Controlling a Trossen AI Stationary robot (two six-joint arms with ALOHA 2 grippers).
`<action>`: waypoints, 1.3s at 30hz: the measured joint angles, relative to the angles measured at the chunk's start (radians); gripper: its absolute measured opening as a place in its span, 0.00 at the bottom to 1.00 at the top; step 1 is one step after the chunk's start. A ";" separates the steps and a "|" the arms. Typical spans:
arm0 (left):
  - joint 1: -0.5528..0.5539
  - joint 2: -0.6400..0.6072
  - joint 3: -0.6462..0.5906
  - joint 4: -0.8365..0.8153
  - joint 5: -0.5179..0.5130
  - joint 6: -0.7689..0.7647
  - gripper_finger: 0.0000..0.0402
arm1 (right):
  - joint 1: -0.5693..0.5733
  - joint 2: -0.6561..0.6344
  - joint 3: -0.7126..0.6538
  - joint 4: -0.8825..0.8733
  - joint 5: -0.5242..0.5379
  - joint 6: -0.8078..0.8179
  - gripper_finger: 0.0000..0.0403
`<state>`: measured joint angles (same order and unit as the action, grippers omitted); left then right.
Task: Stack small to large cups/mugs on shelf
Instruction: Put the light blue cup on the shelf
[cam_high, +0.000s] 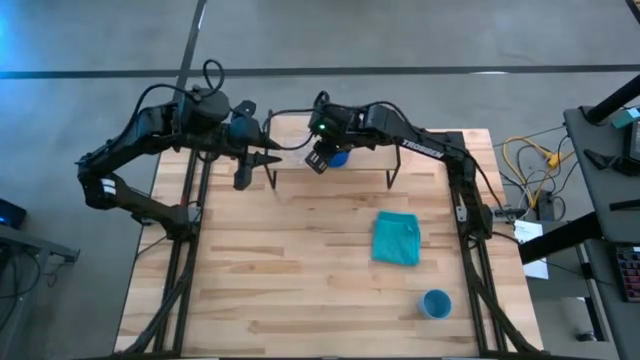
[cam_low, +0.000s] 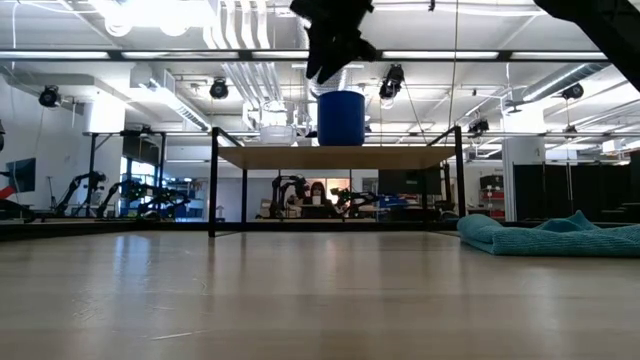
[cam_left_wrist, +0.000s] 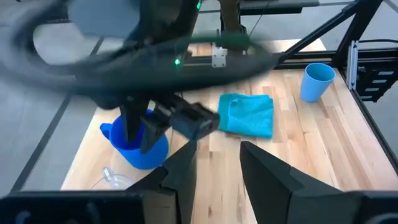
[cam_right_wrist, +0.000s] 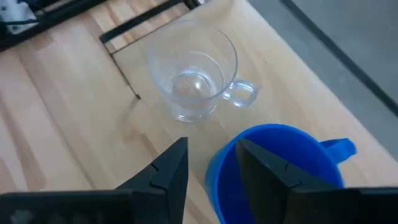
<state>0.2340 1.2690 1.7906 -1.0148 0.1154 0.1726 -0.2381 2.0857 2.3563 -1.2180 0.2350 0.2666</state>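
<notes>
On the shelf (cam_high: 360, 165) along the table's far edge, the deep blue mug (cam_right_wrist: 277, 171) stood upright near the middle of the board, with the clear cup (cam_right_wrist: 194, 73) just beside it toward the shelf's left end, apart and also upright; the low view showed both resting on the light-wood top. Right gripper (cam_high: 322, 158) hung directly over the blue mug, fingers spread, one to either side of the near rim and gripping nothing; the mug appeared to be set down and released. Left gripper (cam_high: 268, 158) waited at the shelf's left end, fingers parted and empty, pointed across the board toward the mug. Light blue cup (cam_high: 436, 303) sat alone near the table's front right corner, well apart from the shelf, with the teal cloth (cam_high: 396, 238) between it and the shelf. Judgement: two of three vessels placed, none nested yet. Risks noted: one right finger sat close to the mug's rim, so a slanted lift could catch the wall and tip or drag the mug toward the clear cup; both arms crowded the shelf's left half, so any move by the left arm risked contact.
</notes>
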 joint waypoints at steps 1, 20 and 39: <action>0.000 0.000 -0.001 0.000 0.000 0.000 0.27 | 0.005 -0.008 0.001 -0.007 0.000 -0.013 0.32; 0.000 -0.024 -0.006 -0.042 -0.019 0.000 0.27 | 0.325 -0.277 -0.037 -0.355 -0.033 0.199 0.31; 0.000 -0.022 -0.016 -0.042 -0.019 -0.009 0.27 | 0.571 -0.390 -0.400 -0.354 -0.052 0.261 0.28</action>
<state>0.2343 1.2472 1.7748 -1.0569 0.0964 0.1635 0.3332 1.6959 1.9566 -1.5718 0.1833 0.5273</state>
